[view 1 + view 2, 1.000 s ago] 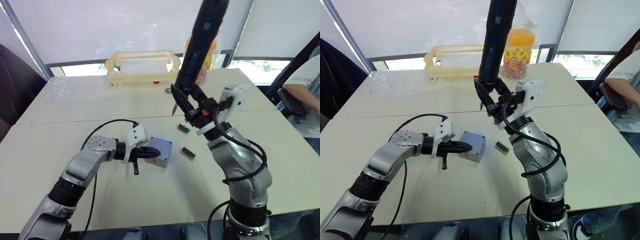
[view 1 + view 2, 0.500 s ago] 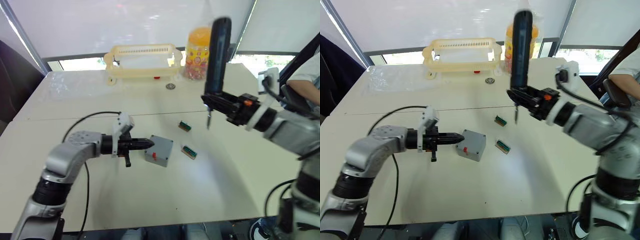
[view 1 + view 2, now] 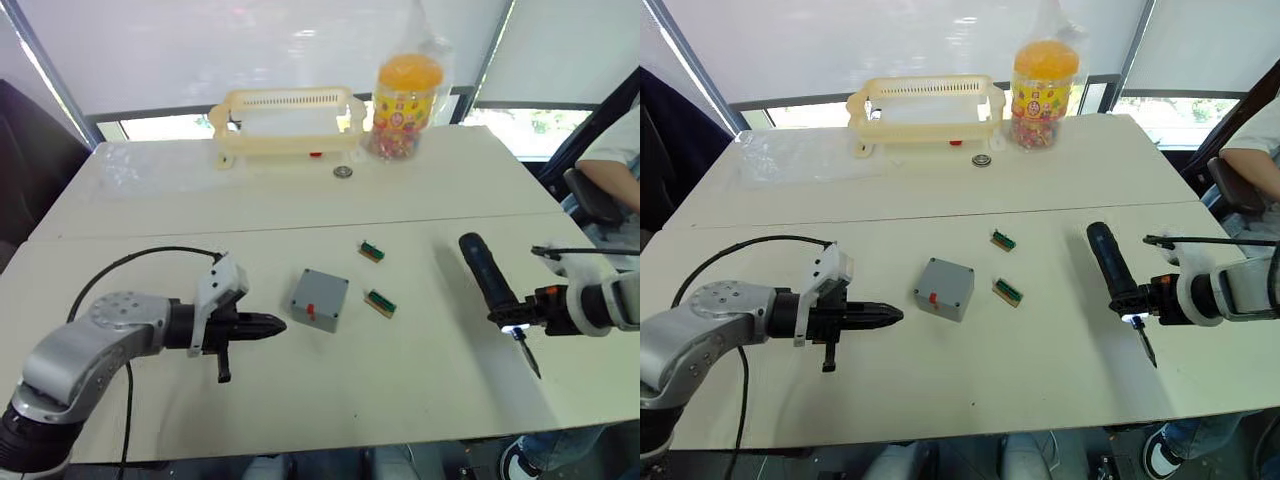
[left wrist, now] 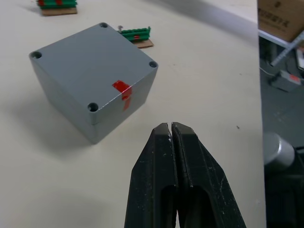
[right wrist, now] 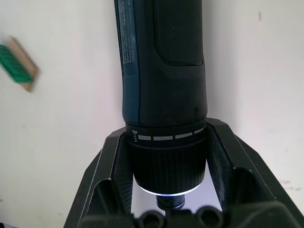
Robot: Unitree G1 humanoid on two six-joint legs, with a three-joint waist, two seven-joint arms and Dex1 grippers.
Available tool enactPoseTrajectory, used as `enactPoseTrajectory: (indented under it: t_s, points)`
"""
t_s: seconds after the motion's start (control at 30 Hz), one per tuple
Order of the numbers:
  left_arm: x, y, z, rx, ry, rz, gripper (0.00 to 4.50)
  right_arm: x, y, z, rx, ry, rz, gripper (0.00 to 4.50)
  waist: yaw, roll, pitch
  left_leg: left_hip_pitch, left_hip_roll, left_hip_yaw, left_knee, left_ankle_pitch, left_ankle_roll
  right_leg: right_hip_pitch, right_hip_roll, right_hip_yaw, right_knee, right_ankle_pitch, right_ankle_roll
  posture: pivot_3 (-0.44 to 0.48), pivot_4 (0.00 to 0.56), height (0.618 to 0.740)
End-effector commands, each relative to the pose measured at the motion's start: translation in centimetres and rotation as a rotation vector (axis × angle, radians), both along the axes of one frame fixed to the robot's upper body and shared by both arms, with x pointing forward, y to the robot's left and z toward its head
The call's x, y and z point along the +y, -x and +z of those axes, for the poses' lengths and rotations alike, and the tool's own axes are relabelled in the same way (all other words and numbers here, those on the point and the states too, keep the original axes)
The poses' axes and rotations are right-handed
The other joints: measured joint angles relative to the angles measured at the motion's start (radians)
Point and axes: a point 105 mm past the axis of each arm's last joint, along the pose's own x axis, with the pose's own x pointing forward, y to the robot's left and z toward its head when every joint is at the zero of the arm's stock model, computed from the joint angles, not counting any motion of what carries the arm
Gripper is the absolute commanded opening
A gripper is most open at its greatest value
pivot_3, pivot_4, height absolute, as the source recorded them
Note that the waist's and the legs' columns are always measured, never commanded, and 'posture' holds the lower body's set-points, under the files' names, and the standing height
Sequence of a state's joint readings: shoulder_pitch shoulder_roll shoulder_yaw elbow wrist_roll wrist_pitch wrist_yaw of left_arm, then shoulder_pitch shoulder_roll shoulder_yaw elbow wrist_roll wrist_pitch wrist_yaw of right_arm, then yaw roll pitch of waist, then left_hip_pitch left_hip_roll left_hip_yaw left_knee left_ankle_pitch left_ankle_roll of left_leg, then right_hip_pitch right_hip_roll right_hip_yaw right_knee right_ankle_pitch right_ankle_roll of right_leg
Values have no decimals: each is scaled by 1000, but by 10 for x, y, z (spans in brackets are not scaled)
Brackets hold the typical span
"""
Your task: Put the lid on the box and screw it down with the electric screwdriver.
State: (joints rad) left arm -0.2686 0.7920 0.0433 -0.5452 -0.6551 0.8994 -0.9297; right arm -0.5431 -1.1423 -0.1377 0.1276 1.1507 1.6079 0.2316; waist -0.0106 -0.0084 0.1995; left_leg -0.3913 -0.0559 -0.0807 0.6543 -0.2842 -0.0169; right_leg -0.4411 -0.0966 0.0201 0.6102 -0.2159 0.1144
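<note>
1. The left arm (image 3: 95, 345) is silver-grey metal with rounded joint housings and a black segment low down.
2. A black cable (image 3: 140, 258) loops from it to a white wrist block (image 3: 218, 288).
3. The left gripper (image 4: 176, 137) has two black, tapered plastic fingers.
4. The right gripper (image 5: 167, 202) is black, with angular fingers; its wrist (image 3: 1220, 292) is white and grey, with a thin black cable.
</note>
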Motion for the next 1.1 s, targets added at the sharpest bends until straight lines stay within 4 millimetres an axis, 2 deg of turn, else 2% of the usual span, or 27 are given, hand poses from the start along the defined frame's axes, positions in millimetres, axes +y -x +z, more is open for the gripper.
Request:
enactPoseTrajectory:
  t_s: [0.03,0.23,0.3,0.33,0.4,0.43,0.5,0.57,0.67,0.73,0.8,0.87,0.93,1.1]
  points:
    - [-5,1,0,-40,16,18,50,-2,-8,9,-38,18,-14,1702,0,0,0,0,0,0,0,0,0,0,0,0,0,0,1,0,150,740]
    - [-2,-2,-2,-38,35,58,50,-8,-12,-10,-14,78,-35,1702,0,0,0,0,0,0,0,0,0,0,0,0,0,1,3,0,150,740]
    - [2,-5,0,-35,48,77,0,-8,-13,-10,-28,89,-25,2762,-1,0,0,0,0,0,0,0,0,0,0,0,0,1,3,0,150,740]
    - [4,-6,1,-34,53,84,0,-8,-14,-10,-36,98,-23,3122,-1,0,0,0,0,0,1,0,0,1,0,0,0,2,3,0,150,740]
    - [8,-11,3,-27,71,108,0,-7,-14,-5,-66,107,-9,4124,0,0,0,0,0,0,2,0,0,1,0,0,0,2,3,0,150,740]
    - [11,-14,3,-24,77,119,0,-6,-15,-2,-89,114,3,4456,-1,0,0,0,0,0,2,0,0,1,0,0,1,2,3,0,150,740]
    - [14,-17,4,-21,85,132,0,-3,-16,1,-117,126,30,4456,0,0,0,0,0,0,3,0,0,2,0,0,1,2,3,0,150,740]
    - [20,-26,5,-23,108,174,0,-5,-22,14,-215,201,67,4456,0,0,0,0,-1,0,3,0,0,2,0,0,1,2,4,0,150,740]
    - [37,-51,9,-61,155,307,0,3,-38,58,-458,248,143,4456,0,0,0,0,-1,0,4,0,0,1,0,0,1,3,5,0,150,740]
    - [48,-69,4,-95,128,393,0,21,-44,83,-618,263,242,4456,-3,0,0,0,-1,0,5,0,0,1,0,0,2,3,6,0,150,740]
    - [51,-80,-3,-114,93,411,0,53,-38,91,-701,199,377,4456,-3,0,0,0,-1,0,5,0,0,1,1,-1,3,3,6,0,150,740]
    - [47,-92,-11,-119,80,417,0,97,-22,80,-736,79,530,4456,0,-2,-2,0,-1,-1,5,0,0,1,2,-1,3,3,6,0,150,740]
    - [38,-99,-23,-113,58,382,0,125,-15,61,-754,15,579,4456,2,-5,-3,0,0,-3,5,0,0,2,2,-2,3,3,6,0,150,740]
    - [16,-95,-32,-79,61,280,0,152,-21,22,-793,44,527,4456,5,-6,-3,-2,-3,-4,8,0,-1,1,-2,1,3,6,9,0,150,740]
